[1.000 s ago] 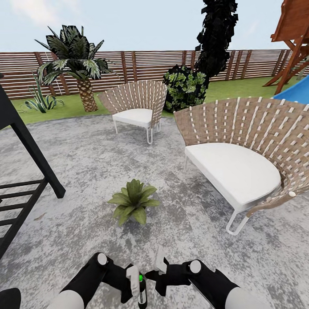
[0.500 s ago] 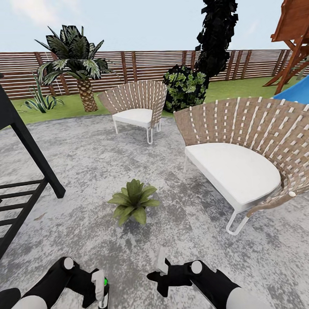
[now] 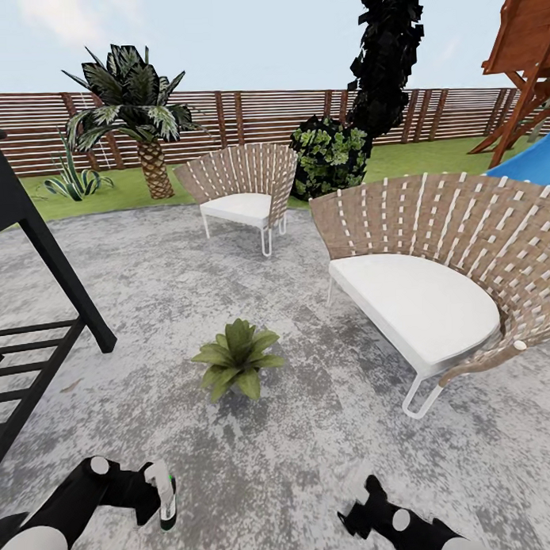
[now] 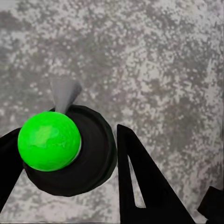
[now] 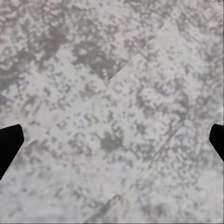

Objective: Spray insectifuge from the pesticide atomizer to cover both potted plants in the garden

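The pesticide atomizer (image 3: pixel 166 494) is a slim dark bottle with a pale head, held upright low over the grey stone patio (image 3: pixel 148 271) at the bottom left of the head view. My left gripper (image 3: pixel 158 496) is shut on it. In the left wrist view the atomizer (image 4: pixel 91 161) shows from above as a dark round body with a bright green ball, black fingers (image 4: pixel 135 182) on either side. One potted plant (image 3: pixel 237 360), a low green rosette, sits on the patio ahead. My right gripper (image 3: pixel 364 506) is open at the bottom right; its fingertips (image 5: pixel 9 144) are spread wide over bare stone.
A large woven chair with a white cushion (image 3: pixel 422 294) stands to the right of the plant, and a second chair (image 3: pixel 242 195) farther back. A black slatted frame (image 3: pixel 30 315) borders the left. Palm (image 3: pixel 134 113), agave (image 3: pixel 73 180), dark bush (image 3: pixel 330 156) and wooden fence (image 3: pixel 246 117) line the lawn.
My left arm has swung left, its gripper slightly up, carrying the atomizer away from the middle. My right gripper has pulled back down and to the right. The camera has not moved.
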